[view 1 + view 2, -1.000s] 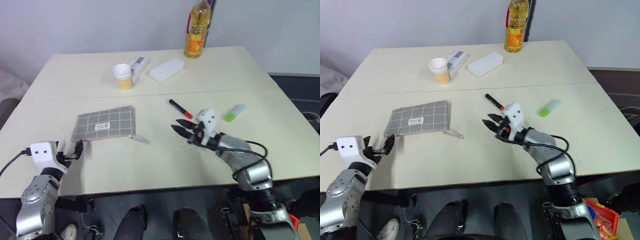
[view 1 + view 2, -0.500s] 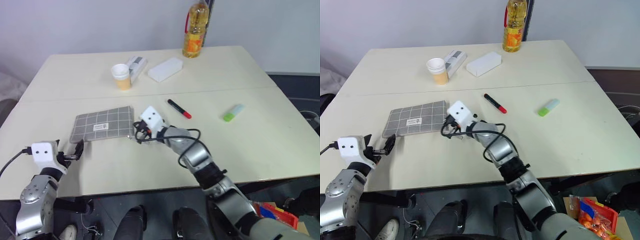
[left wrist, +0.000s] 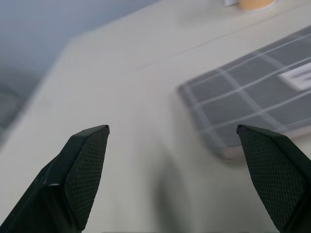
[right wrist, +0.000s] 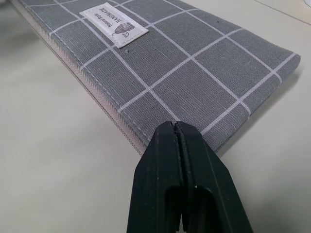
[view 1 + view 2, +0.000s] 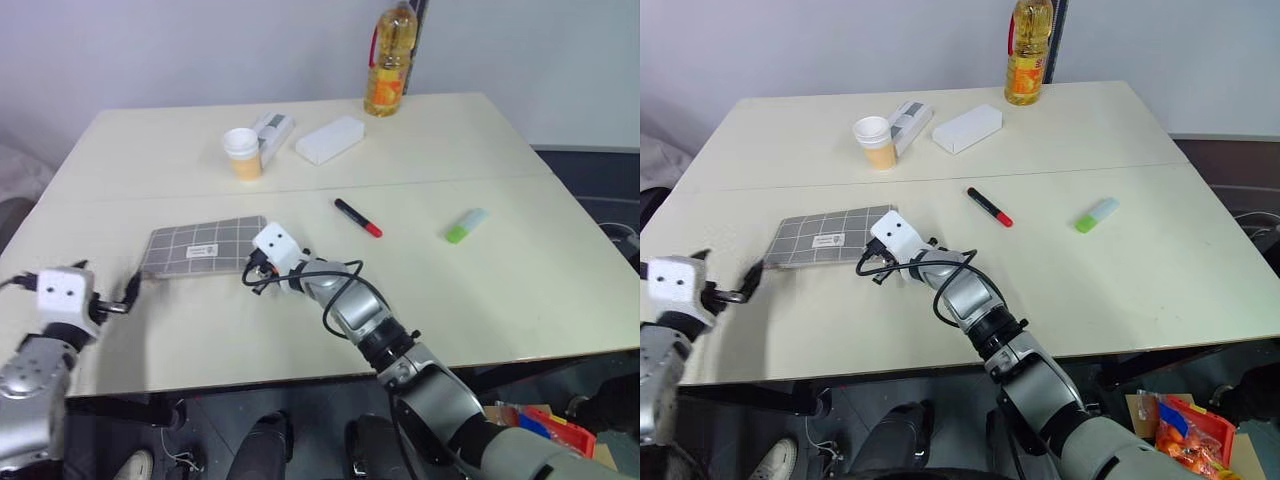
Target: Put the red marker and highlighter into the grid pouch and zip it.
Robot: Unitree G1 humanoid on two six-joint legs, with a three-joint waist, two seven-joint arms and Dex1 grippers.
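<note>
The grid pouch [image 5: 203, 249] lies flat on the table, left of centre, with its label up. My right gripper [image 5: 254, 274] is shut, and its tips [image 4: 177, 127] rest at the pouch's near right corner by the zipper edge. The zipper pull is hidden there. My left gripper [image 3: 175, 141] is open and held level off the pouch's left end [image 3: 252, 97], apart from it. The red marker [image 5: 358, 217] lies at mid table. To its right lies the green highlighter [image 5: 467, 226].
At the back of the table stand a paper cup [image 5: 243, 152], a small packet [image 5: 274, 128] behind it, a white box [image 5: 331, 138] and an oil bottle [image 5: 389, 60]. The table's near edge [image 5: 250, 375] runs beneath both arms.
My right arm has swept left from beside the red marker to the pouch's near right corner. My left hand has moved left and up and rolled, still open.
</note>
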